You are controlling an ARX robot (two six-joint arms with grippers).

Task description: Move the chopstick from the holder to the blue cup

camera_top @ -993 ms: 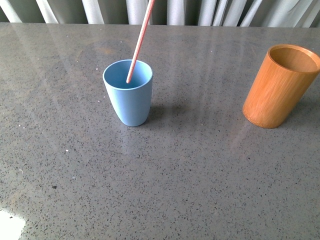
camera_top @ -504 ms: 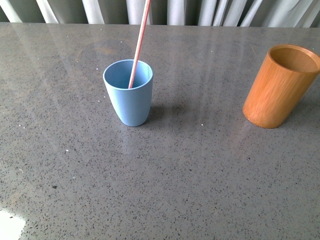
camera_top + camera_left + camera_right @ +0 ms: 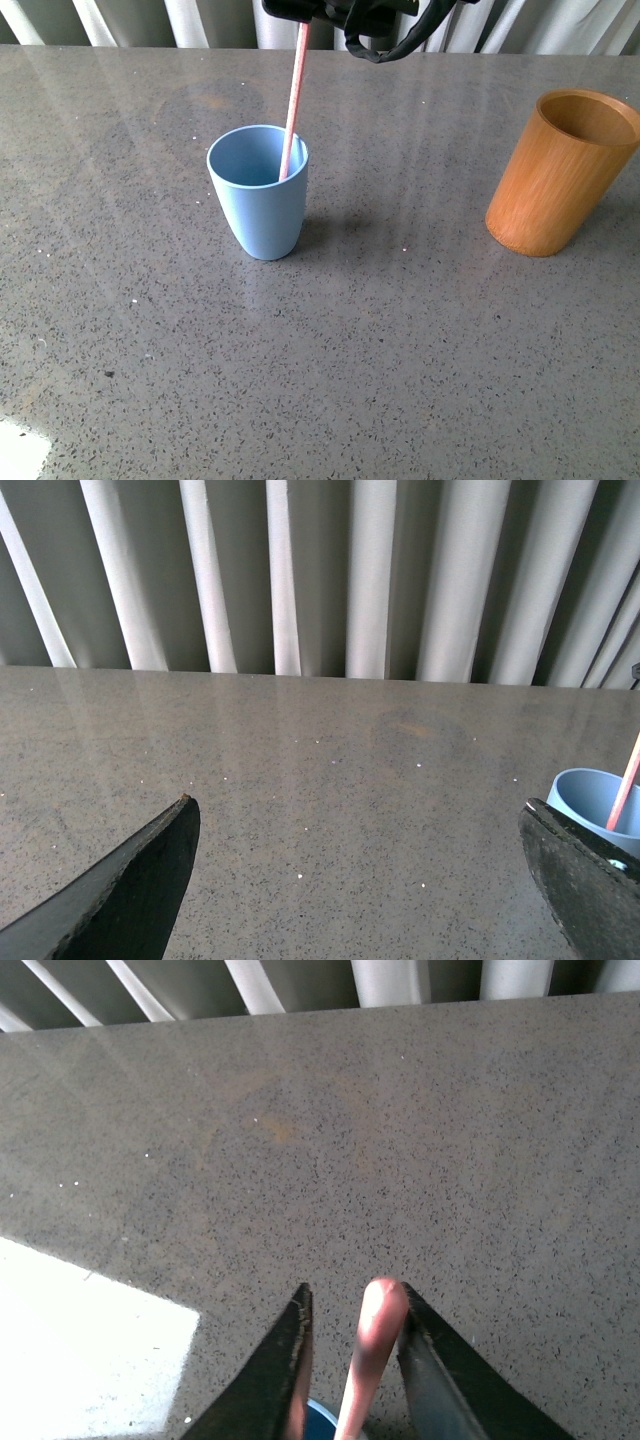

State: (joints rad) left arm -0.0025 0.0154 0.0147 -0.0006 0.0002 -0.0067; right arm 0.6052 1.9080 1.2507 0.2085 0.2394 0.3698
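The blue cup (image 3: 258,195) stands left of centre on the grey table. One pink-and-white chopstick (image 3: 293,100) stands nearly upright in it, leaning on the cup's right rim. My right gripper (image 3: 340,10) hangs at the chopstick's top end. In the right wrist view this gripper (image 3: 355,1290) is open, with the chopstick (image 3: 372,1335) loose between its fingers and resting against one of them; a sliver of the blue cup (image 3: 320,1412) shows below. The orange-brown holder (image 3: 560,170) stands at the far right, with no stick above its rim. My left gripper (image 3: 358,810) is open and empty, well away from the blue cup (image 3: 590,798).
The grey speckled table (image 3: 330,360) stretches to a back edge under pale pleated curtains (image 3: 370,570). A bright patch of light (image 3: 18,450) lies at the front left corner.
The chopstick has tipped from a lean to nearly upright and sunk deeper into the blue cup. My right gripper has come down into the top of the front view.
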